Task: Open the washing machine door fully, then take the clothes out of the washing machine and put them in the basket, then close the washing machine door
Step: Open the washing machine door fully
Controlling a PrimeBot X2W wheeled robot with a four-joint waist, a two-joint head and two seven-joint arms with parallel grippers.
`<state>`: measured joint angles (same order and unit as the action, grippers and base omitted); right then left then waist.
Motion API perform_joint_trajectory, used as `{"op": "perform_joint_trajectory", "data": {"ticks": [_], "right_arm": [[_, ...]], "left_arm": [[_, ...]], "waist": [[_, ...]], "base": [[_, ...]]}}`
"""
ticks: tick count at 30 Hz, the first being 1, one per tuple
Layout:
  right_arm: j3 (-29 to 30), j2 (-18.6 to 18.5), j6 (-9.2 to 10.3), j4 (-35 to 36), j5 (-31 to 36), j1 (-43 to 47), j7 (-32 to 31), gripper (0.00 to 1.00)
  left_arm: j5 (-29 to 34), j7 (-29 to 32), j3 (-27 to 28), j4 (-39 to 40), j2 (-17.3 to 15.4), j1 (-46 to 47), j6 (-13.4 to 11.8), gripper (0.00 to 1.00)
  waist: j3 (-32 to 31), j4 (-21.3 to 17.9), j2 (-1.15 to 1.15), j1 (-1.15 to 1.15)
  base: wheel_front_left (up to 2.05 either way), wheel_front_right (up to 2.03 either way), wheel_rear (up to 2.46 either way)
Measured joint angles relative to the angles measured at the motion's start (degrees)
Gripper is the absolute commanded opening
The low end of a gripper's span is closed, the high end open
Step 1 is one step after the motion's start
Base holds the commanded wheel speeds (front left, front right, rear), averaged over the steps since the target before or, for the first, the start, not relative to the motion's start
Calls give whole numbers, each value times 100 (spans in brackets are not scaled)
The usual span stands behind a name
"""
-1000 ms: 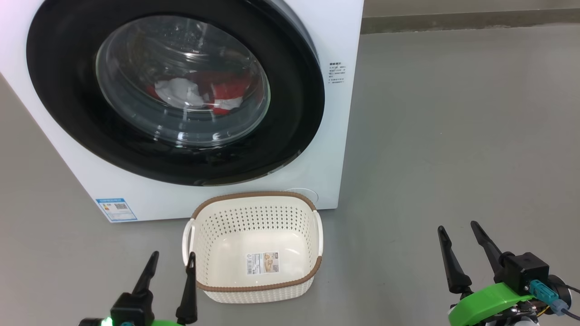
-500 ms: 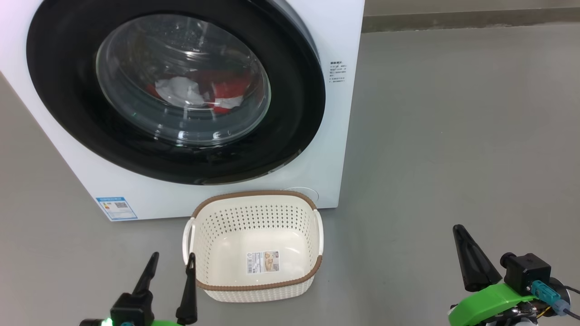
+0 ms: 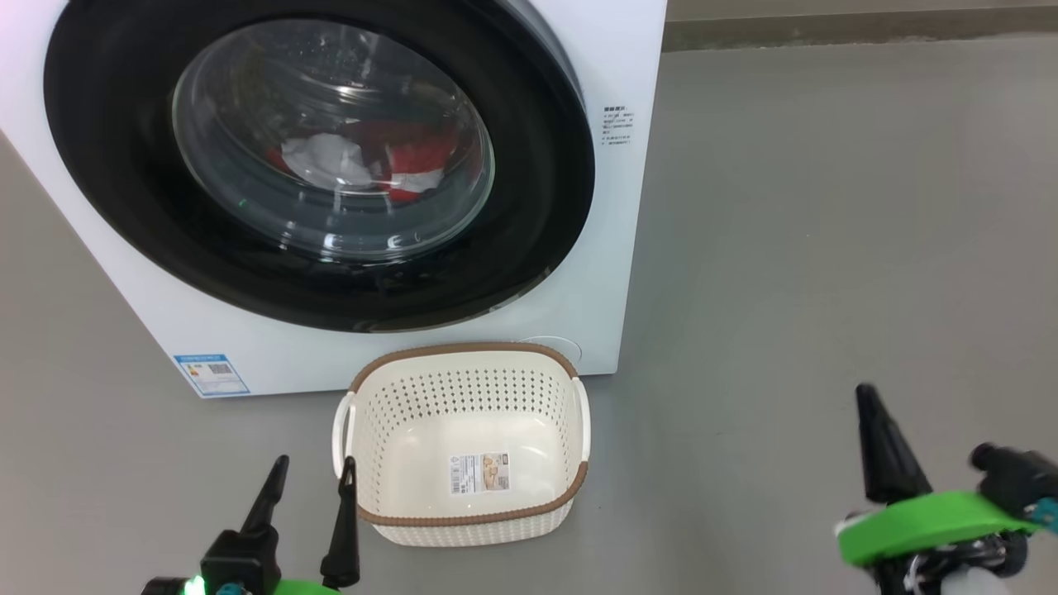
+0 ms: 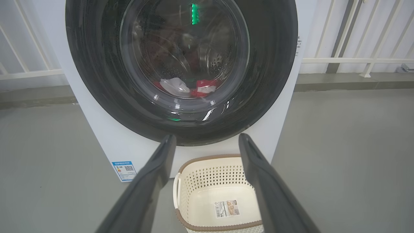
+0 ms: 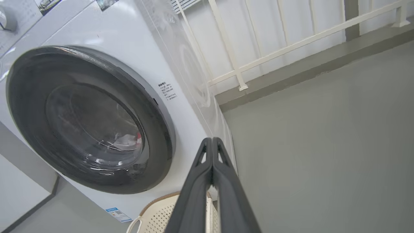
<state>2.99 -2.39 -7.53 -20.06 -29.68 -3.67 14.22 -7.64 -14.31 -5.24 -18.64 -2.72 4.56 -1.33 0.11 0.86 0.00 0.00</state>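
left claw (image 3: pixel 316 460) apart | right claw (image 5: pixel 212 140) together | basket (image 3: pixel 463 349) sticker (image 3: pixel 479 473) and washing machine (image 3: pixel 628 49) blue label (image 3: pixel 212 373): text unreadable

The washing machine door (image 3: pixel 322 157) is shut flat on the front of the washing machine (image 3: pixel 616 281), and that's the blocker: the clothes (image 3: pixel 364 161) sit behind the glass, sealed off. The basket (image 3: pixel 471 519) sits on the floor (image 3: pixel 810 231) close in front of the machine, below the door, and its open top is free from above. The left gripper (image 3: pixel 316 463) has a finger just beside the basket's left handle, so it's tight there. To the right of the machine it's bare floor, with loads of room to swing. The door's right edge looks flush, though the angle's poor. A white railing (image 5: pixel 233 64) stands behind the machine.
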Motion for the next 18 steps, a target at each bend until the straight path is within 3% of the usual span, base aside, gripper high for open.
{"op": "perform_joint_trajectory", "data": {"ticks": [10,18], "right_arm": [[-1,-3,0,-83,-3645,-778,-347,0],[433,-29,1,-478,-5355,-1536,-1282,0]], "left_arm": [[0,0,-53,92,9,152,0,100],[-1,0,-155,229,18,362,-24,100]], "waist": [[221,22,0,0],[515,103,0,0]], "base": [[0,0,0],[0,0,0]]}}
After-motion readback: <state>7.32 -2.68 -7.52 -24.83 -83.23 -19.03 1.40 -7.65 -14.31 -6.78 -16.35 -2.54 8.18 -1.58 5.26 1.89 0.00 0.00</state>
